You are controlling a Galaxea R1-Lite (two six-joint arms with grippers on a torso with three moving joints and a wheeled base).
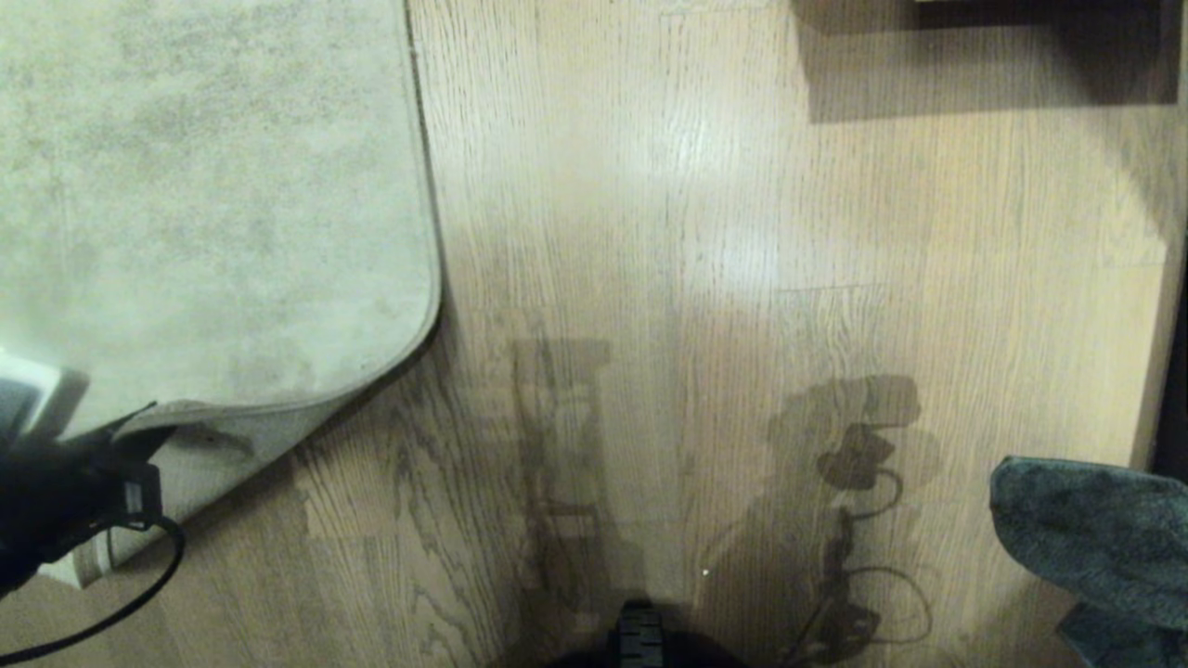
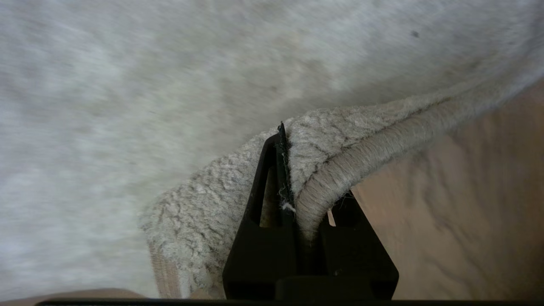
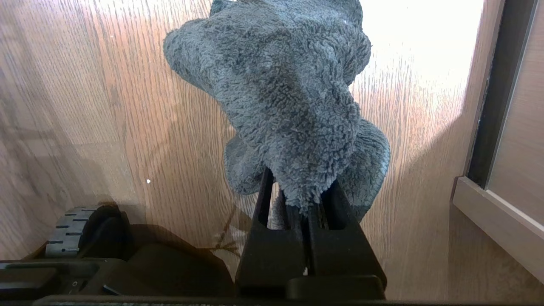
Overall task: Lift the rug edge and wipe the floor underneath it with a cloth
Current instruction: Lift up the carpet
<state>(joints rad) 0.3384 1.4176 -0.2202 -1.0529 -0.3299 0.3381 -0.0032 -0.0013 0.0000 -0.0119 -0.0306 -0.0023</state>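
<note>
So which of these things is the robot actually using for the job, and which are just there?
In use:
- rug, its corner pinched and lifted by the left gripper
- cloth, held in the right gripper
- floor, to be wiped beneath the rug

Just there:
- dark furniture base along the far edge
- wall frame and skirting beside the cloth

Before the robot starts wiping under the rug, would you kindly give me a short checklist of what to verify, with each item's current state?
1. Left end effector shut on the pale grey-beige short-pile rug's corded edge: ok.
2. Rug corner lifted off the light brown wood-grain floor, paler backing showing in the head view: ok.
3. Right end effector shut on the dark grey-teal fuzzy microfibre cloth: ok.
4. Cloth at the lifted corner: not ok; it sits at the far right of the head view.
5. Floor beneath the raised corner free of debris: cannot tell.
</note>
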